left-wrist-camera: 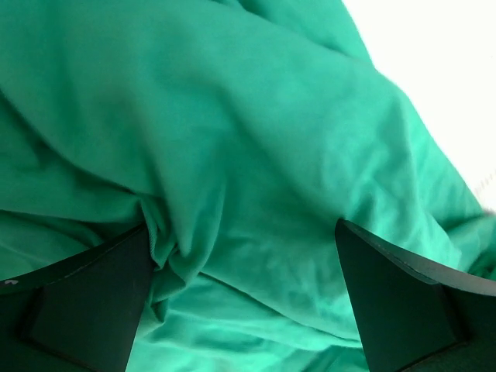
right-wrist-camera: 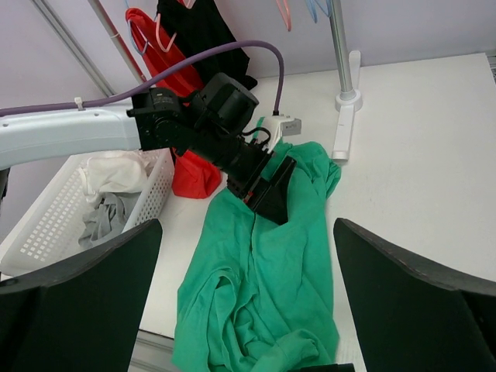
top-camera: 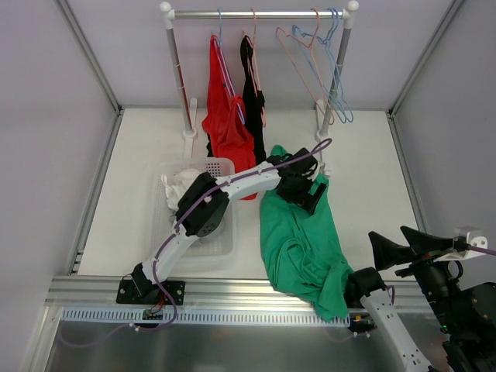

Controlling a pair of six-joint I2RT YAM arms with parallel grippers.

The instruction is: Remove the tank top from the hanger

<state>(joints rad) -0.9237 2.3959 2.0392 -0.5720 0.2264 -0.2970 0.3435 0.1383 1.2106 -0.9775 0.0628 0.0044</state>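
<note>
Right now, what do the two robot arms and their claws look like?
The left arm and right arm are slim white tubes with bulky black joints. A thin purple cable runs along the left one. The left gripper and right gripper are matte black, each with two broad wedge-shaped fingers.

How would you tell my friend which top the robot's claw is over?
Find the clothes rack at the back of the white table. In front of it, the green tank top lies crumpled on the table under the left claw. It is the only green one; the red top and the black top hang on the rack.
</note>
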